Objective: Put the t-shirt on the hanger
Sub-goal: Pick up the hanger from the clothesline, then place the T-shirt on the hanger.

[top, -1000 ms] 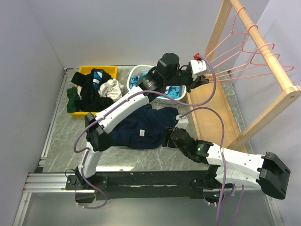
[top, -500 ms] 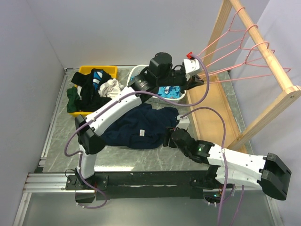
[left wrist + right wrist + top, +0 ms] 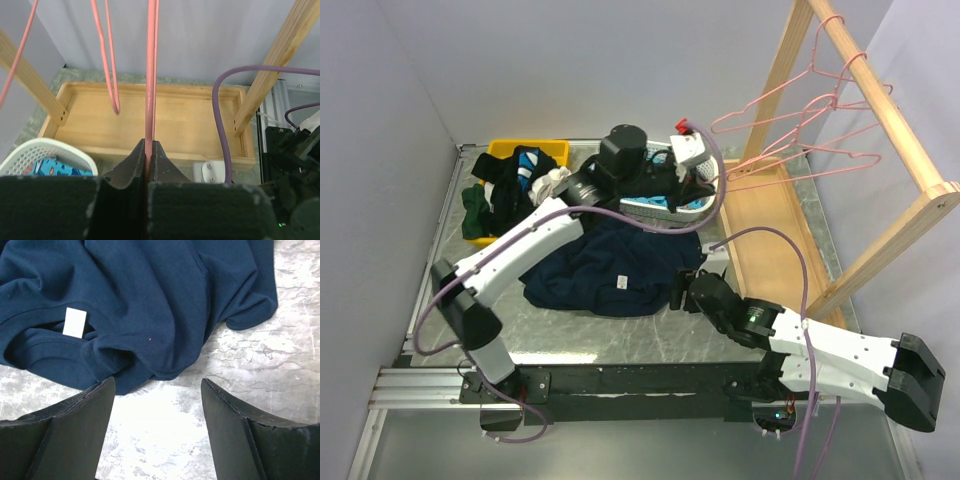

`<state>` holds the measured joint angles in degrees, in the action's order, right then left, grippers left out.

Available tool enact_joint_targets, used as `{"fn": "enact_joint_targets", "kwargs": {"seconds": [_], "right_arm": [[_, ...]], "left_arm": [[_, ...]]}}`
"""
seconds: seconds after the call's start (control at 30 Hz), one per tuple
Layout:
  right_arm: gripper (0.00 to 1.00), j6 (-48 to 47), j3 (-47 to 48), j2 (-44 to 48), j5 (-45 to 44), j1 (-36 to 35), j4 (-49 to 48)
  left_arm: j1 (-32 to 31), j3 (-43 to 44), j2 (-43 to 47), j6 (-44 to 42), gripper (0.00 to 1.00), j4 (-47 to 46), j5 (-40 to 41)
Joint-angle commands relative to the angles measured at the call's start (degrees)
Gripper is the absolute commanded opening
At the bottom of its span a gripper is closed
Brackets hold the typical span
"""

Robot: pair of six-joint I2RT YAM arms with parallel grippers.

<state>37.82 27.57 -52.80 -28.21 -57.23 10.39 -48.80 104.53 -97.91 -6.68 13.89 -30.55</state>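
Overhead view and close right wrist view share the t-shirt (image 3: 605,265).

**Robot lab test cell, staged laundry props**

Plain grey partition walls (image 3: 570,70) box in a marbled worktop (image 3: 590,330), with a metal rail (image 3: 420,385) along the near edge. Two white arms (image 3: 520,245) are mounted there, with loose purple cables (image 3: 218,120). Wooden rack (image 3: 892,112) at right with pink wire hangers (image 3: 150,75). Yellow bin (image 3: 548,149) and white basket (image 3: 47,148) at far side.

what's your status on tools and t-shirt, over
Left tool shut on pink hanger. Right tool open over t-shirt edge, holding nothing. T-shirt crumpled on table, not yet on hanger. Other hangers hang close beside the held one.
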Motion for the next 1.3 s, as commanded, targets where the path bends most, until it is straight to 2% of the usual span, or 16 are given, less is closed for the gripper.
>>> {"fn": "enact_joint_targets", "kwargs": {"seconds": [0.0, 0.3, 0.47, 0.57, 0.7, 0.9, 1.03, 1.27], "right_arm": [[0.78, -0.73, 3.63, 2.61, -2.12, -0.42, 2.61], [0.81, -1.44, 6.52, 5.60, -1.15, -0.25, 6.65], [0.82, -0.82, 9.34, 6.91, -0.01, -0.25, 11.13], [0.82, -0.03, 9.87, 8.32, 1.22, -0.25, 12.80], [0.82, 0.41, 10.13, 9.46, 1.93, -0.34, 14.48], [0.82, 0.85, 11.19, 6.84, 2.72, -0.34, 14.13], [0.73, 0.76, 10.57, 3.32, 4.91, -0.34, 10.35], [0.64, -1.87, 12.76, -6.69, 8.78, -0.51, 3.76]], "left_arm": [[0.89, -6.68, 8.95, 2.81, 0.01, -2.90, 2.23], [1.95, -20.40, 24.14, 6.32, 0.01, 2.89, 6.36], [1.86, -27.60, 33.10, 12.56, 0.01, 10.70, 11.11], [1.78, -33.14, 39.95, 16.86, 0.01, 12.03, 13.39], [1.25, -36.58, 47.18, 21.61, 0.01, 20.63, 18.05], [-0.25, -36.24, 56.76, 27.07, 0.01, 34.08, 24.55], [-0.34, -34.57, 59.76, 27.60, 0.01, 44.26, 27.20], [-0.33, -32.55, 62.39, 28.73, 0.01, 54.21, 27.91]]}}
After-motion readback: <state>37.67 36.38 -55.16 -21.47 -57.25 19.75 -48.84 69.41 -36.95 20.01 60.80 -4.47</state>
